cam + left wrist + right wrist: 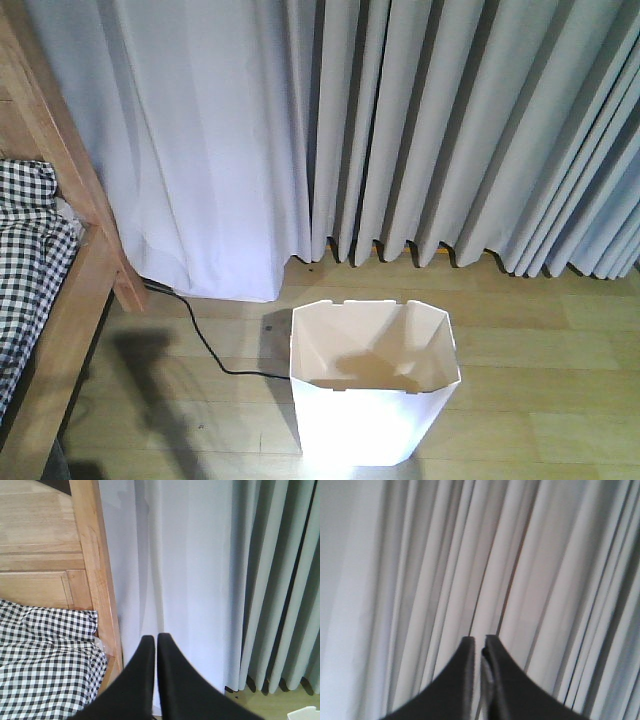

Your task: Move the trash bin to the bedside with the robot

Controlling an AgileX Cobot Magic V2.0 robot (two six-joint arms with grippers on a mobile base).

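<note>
The white trash bin (372,385) with a cut-corner rim stands upright on the wooden floor at the bottom middle of the front view; a corner of it shows in the left wrist view (306,714). The bed with a light wooden frame (70,300) and checked bedding (25,260) is at the left, also in the left wrist view (47,665). My left gripper (155,639) is shut and empty, held in the air near the bed post. My right gripper (479,641) is shut and empty, facing the curtain. Neither arm shows in the front view.
Grey pleated curtains (400,130) hang across the back, down to the floor. A loose black cable (200,335) runs over the floor between bed and bin. An arm's shadow (150,380) lies on the floor left of the bin.
</note>
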